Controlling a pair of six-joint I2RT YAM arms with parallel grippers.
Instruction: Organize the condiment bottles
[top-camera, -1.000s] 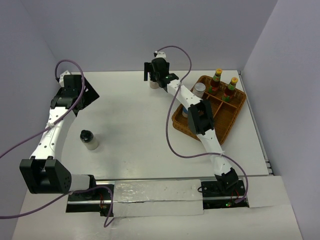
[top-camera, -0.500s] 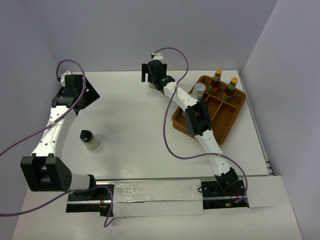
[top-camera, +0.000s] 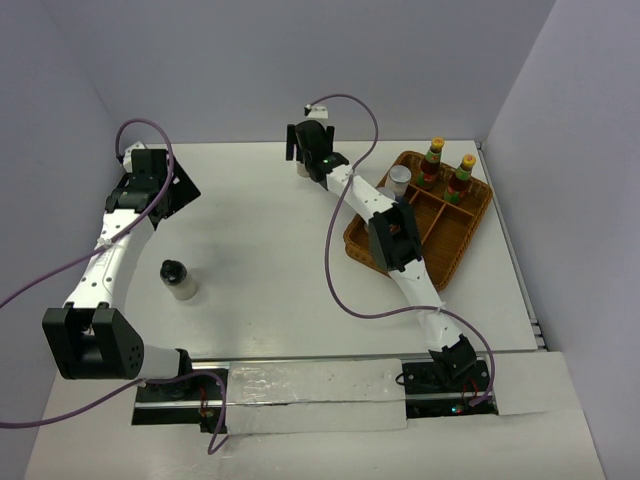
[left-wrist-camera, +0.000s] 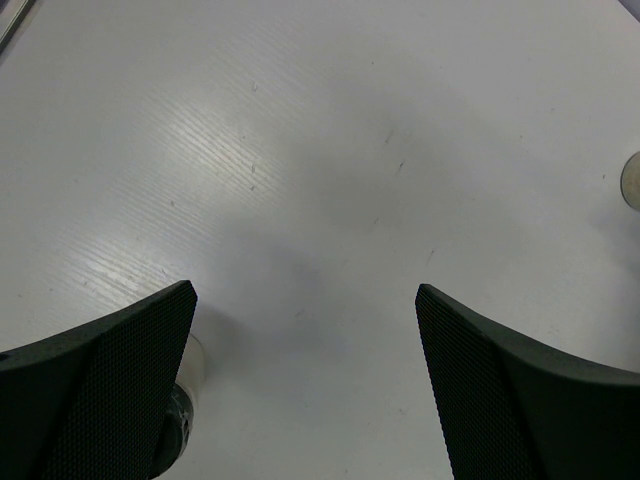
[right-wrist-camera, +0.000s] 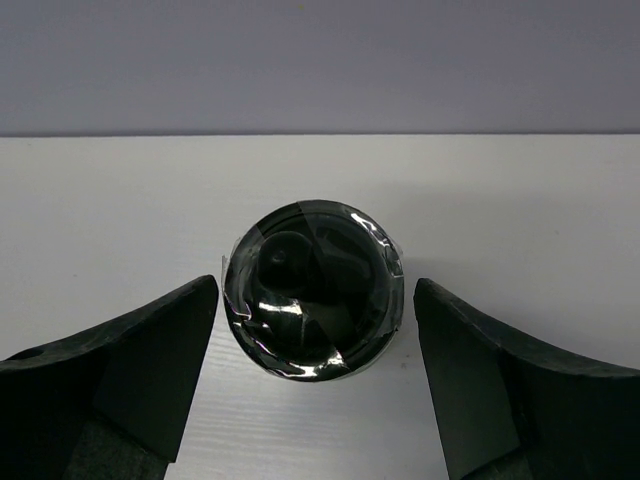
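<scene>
A squat pale bottle with a black cap (right-wrist-camera: 313, 290) stands at the far back of the table. My right gripper (right-wrist-camera: 315, 330) is open above it with a finger on each side of the cap, not touching; both show in the top view, the gripper (top-camera: 308, 148) over the bottle (top-camera: 302, 168). A second black-capped bottle (top-camera: 178, 280) stands on the left; in the left wrist view it (left-wrist-camera: 185, 400) peeks out behind my left finger. My left gripper (left-wrist-camera: 305, 310) is open and empty, high at the left (top-camera: 165, 190). Two yellow-capped bottles (top-camera: 433, 160) (top-camera: 463, 175) and two silver-lidded bottles (top-camera: 400, 180) stand in the basket. One silver-lidded bottle is partly hidden by my right arm.
The brown wicker basket (top-camera: 455, 245) with compartments sits at the right, with my right arm crossing its near left corner. A round pale object (left-wrist-camera: 632, 180) is cut off at the right edge of the left wrist view. Walls close the back and sides.
</scene>
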